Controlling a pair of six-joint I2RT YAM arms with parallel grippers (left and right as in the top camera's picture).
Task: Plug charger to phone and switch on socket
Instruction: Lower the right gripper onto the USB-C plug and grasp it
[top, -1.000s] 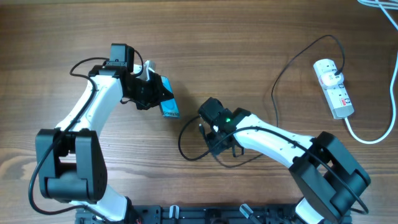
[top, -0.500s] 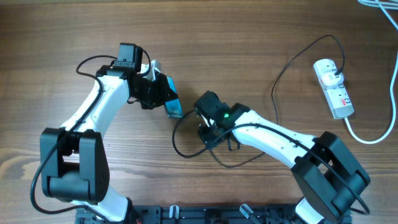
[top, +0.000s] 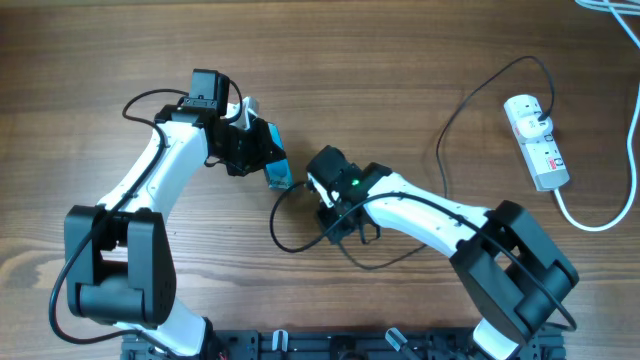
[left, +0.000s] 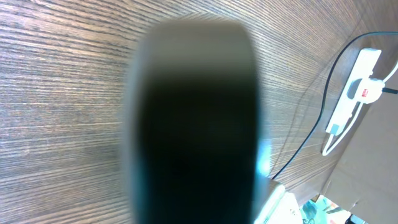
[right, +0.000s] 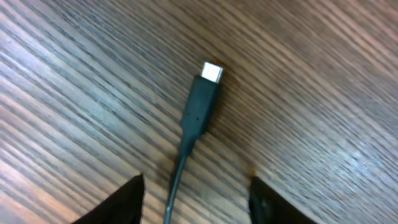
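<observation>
The phone (top: 277, 173), teal screen showing, sticks out of my left gripper (top: 258, 152), which is shut on it well above the table. In the left wrist view the phone (left: 196, 124) is a dark blur filling the middle. The charger (right: 200, 106) lies on the wood with its metal tip pointing away. Its thin cable runs back between the fingers (right: 127, 200) of my right gripper (right: 198, 202), which stands open and does not touch it. From overhead the right gripper (top: 322, 196) sits just right of the phone. The socket (top: 535, 140) lies at the far right.
The black charger cable (top: 290, 225) loops on the table below both grippers and runs up to the socket (left: 356, 93). A thick white cord (top: 590, 222) curves off the socket toward the right edge.
The left arm carried the phone a little to the right, then held still. The right gripper has slid left toward the phone, and its jaws have narrowed.
</observation>
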